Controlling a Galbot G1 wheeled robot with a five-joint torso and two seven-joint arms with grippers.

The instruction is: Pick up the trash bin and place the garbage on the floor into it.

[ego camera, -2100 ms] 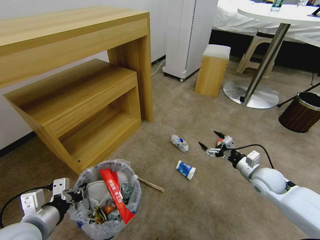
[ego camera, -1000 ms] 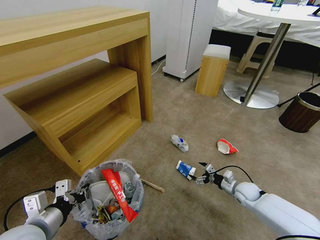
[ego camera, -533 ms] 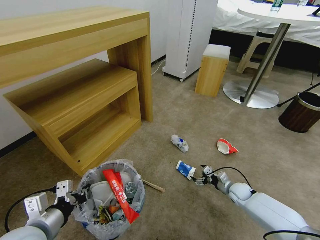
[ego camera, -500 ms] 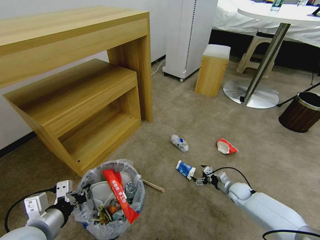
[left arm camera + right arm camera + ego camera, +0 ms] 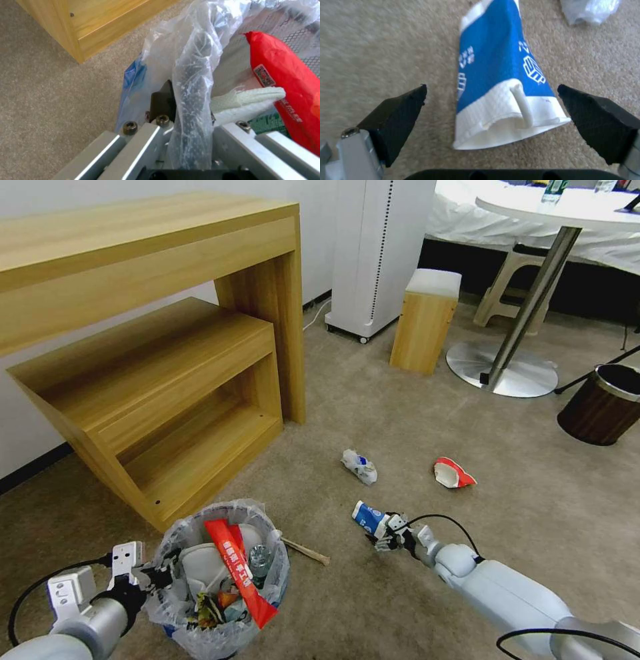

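beige short-pile carpet [image 5: 373,380] covers the floor. a light wood desk [image 5: 147,240] with a lower shelf unit [image 5: 173,393] stands against a white wall, near a white appliance [image 5: 380,247], a small wooden stool [image 5: 427,323] and a round pedestal table [image 5: 567,210].

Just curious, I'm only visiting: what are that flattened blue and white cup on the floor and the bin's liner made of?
The blue and white cup looks like matte paper: dimpled skin, rolled rim, creased flat. The trash bin liner looks like thin glossy translucent plastic film, crinkled where the left gripper pinches it. The right gripper has its jaws open either side of the cup.
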